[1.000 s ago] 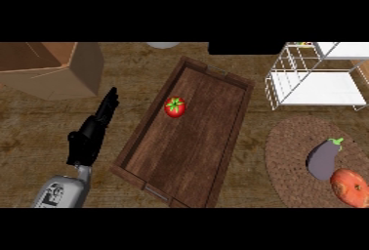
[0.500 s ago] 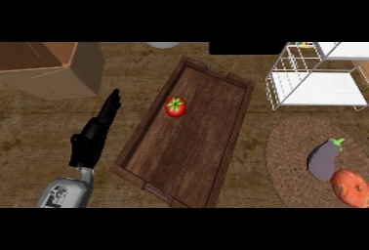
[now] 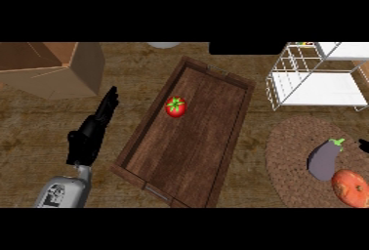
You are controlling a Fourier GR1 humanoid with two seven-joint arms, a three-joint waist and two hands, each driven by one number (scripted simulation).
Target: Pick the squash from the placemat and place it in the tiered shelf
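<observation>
- Squash (image 3: 351, 188), orange-red and rounded, lies at the near right of the scene on the round woven placemat (image 3: 288, 161), partly cut off by the right edge of the view.
- Just to its left and slightly farther away, a purple eggplant (image 3: 323, 158) with a green stem rests on the same placemat, touching or nearly touching the squash.
- The tiered shelf (image 3: 317, 80), a white wire frame with a white board, stands at the far right of the tabletop (image 3: 43, 127), beyond the placemat and apart from it.
- A long wooden tray (image 3: 216, 146) sits at an angle in the middle of the scene; a red tomato (image 3: 175, 106) with a green top lies on its floor toward the far end.
- A brown cardboard box (image 3: 51, 66) stands at the far left.
- The left robot hand (image 3: 90, 134) shows at the near left, between the box and the tray, its fingers straight and pointing away, released and grasping nothing; the grey forearm comes in from the near edge.
- A small dark shape at the right edge beside the placemat may belong to the right robot hand (image 3: 364, 145); whether it is released or clenched cannot be told.
</observation>
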